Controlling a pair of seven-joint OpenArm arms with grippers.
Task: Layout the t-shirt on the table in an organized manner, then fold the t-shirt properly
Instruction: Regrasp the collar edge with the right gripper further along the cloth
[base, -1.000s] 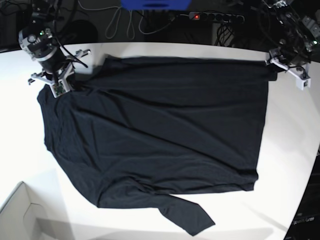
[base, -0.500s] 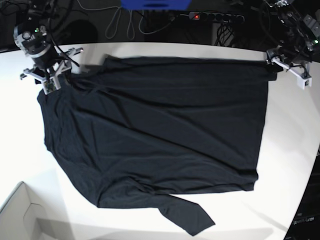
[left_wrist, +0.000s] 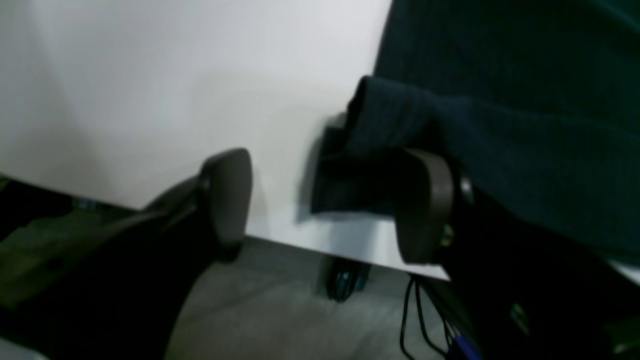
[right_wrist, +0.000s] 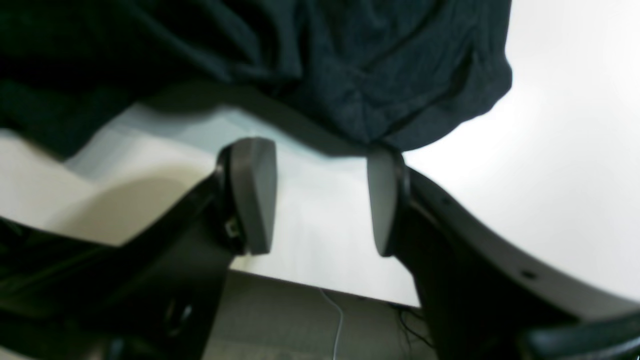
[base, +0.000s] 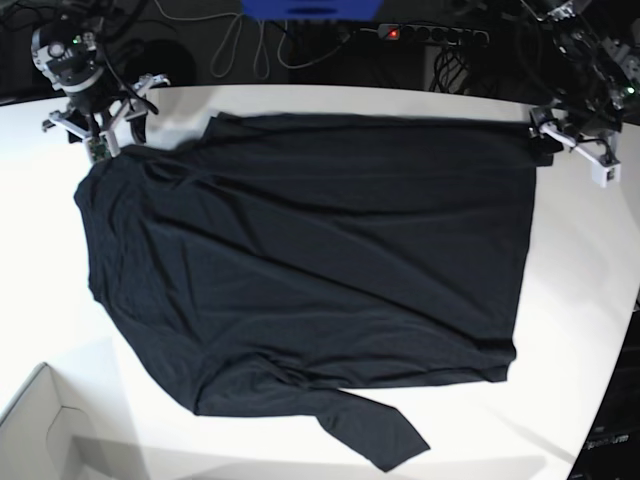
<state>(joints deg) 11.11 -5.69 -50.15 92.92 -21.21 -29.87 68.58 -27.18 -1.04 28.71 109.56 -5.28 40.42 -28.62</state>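
The black t-shirt (base: 310, 260) lies spread over the white table (base: 585, 300), with one sleeve (base: 375, 430) sticking out toward the near edge. My right gripper (base: 100, 125) hovers open just off the shirt's far left corner. In the right wrist view its fingers (right_wrist: 252, 195) have only table between them, and bunched fabric (right_wrist: 380, 75) sits just past the tips. My left gripper (base: 575, 148) stands open at the far right corner. In the left wrist view the shirt's folded corner (left_wrist: 350, 165) rests against the right finger (left_wrist: 425, 205), ungripped.
A white cardboard box corner (base: 40, 430) sits at the near left. Behind the table's far edge lie a power strip (base: 420, 33), cables and a blue object (base: 310, 8). The table edge curves away at the near right, well away from the left gripper.
My right gripper has opened, let go of the shirt's far left corner and drawn back toward the far edge. My left gripper has opened wider and stayed by its corner.
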